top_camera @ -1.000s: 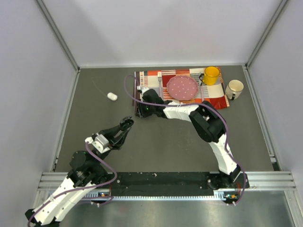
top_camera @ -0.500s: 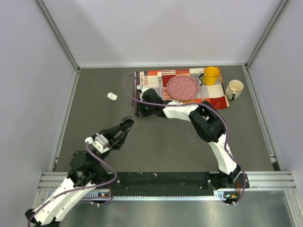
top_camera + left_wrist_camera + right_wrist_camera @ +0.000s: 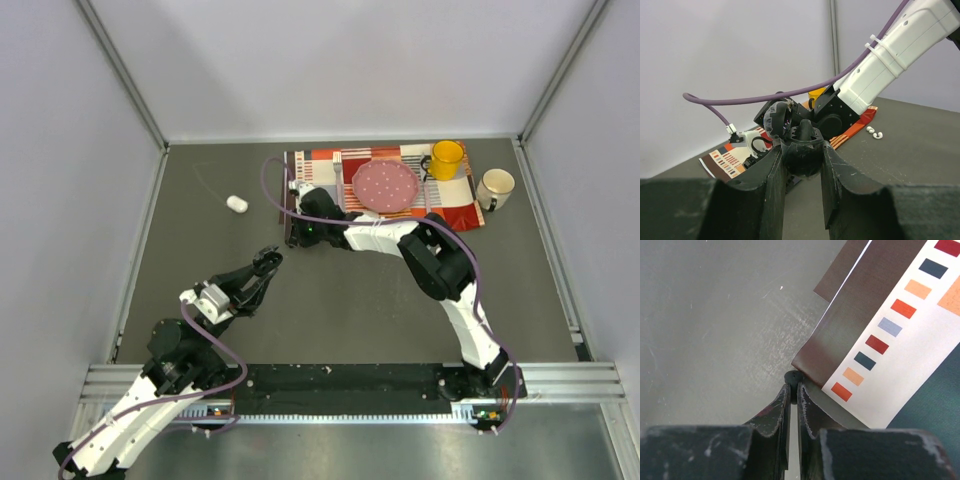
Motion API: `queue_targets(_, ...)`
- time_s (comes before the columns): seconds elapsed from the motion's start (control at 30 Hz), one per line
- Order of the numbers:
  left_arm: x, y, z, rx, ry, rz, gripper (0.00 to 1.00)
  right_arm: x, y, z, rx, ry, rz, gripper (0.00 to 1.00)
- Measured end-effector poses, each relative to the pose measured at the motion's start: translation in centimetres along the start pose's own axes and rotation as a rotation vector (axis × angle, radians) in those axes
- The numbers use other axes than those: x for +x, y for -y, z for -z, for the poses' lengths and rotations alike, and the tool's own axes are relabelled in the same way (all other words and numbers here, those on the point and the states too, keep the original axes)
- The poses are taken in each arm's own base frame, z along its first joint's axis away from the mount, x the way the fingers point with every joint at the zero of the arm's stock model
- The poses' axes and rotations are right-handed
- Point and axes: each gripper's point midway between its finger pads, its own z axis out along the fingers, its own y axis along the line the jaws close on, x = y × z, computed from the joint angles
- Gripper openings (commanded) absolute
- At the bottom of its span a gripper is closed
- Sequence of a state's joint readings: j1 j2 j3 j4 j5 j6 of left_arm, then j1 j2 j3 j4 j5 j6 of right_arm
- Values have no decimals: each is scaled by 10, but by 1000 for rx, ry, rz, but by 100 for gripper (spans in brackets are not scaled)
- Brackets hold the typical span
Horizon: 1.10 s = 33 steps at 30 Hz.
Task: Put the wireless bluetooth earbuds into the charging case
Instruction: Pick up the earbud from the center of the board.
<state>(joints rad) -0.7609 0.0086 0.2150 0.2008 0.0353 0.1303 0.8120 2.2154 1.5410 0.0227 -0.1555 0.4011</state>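
Matt grey desk (image 3: 715, 315) shows fine scratches. The mat (image 3: 900, 330) is smooth and printed. Left hand (image 3: 801, 150) and right hand (image 3: 793, 387) are scuffed black plastic; case (image 3: 802, 156) glossy black, earbud (image 3: 793, 376) matt.

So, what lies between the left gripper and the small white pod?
Nothing: in the top view, bare table separates the left gripper from the white pod.

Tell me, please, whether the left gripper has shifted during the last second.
No. The left gripper sits at the same spot relative to the white pod and the striped placemat in the top view.
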Motion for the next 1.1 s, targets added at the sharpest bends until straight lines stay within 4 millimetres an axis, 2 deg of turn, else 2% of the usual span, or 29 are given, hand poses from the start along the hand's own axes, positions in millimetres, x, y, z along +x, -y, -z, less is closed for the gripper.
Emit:
queue_targets(0.03, 0, 0, 0, 0, 0, 0, 0, 0, 0, 0, 0, 2, 1, 0)
queue_targets(0.23, 0, 0, 0, 0, 0, 0, 0, -1, 2, 0, -3, 31, 4, 0)
queue_targets(0.3, 0, 0, 0, 0, 0, 0, 0, 1, 4, 6, -2, 37, 4, 0)
queue_targets(0.4, 0, 0, 0, 0, 0, 0, 0, 5, 5, 26, -18, 43, -4, 0)
queue_targets(0.5, 0, 0, 0, 0, 0, 0, 0, 1, 7, 64, -72, 83, -33, 0)
queue_targets(0.7, -2, 2, 0, 9, 9, 4, 0, -32, 17, 156, -148, 251, -10, 0)
queue_targets(0.8, -8, 6, -2, 34, 33, 13, 0, -45, 0, 195, -184, 305, 98, 0)
queue_targets(0.93, -3, 18, -11, 98, 18, 35, 0, -62, -30, 262, -223, 404, 276, 0)
queue_targets(1.1, 0, 37, -20, 199, 20, 66, 0, -66, -68, 345, -306, 532, 482, 0)
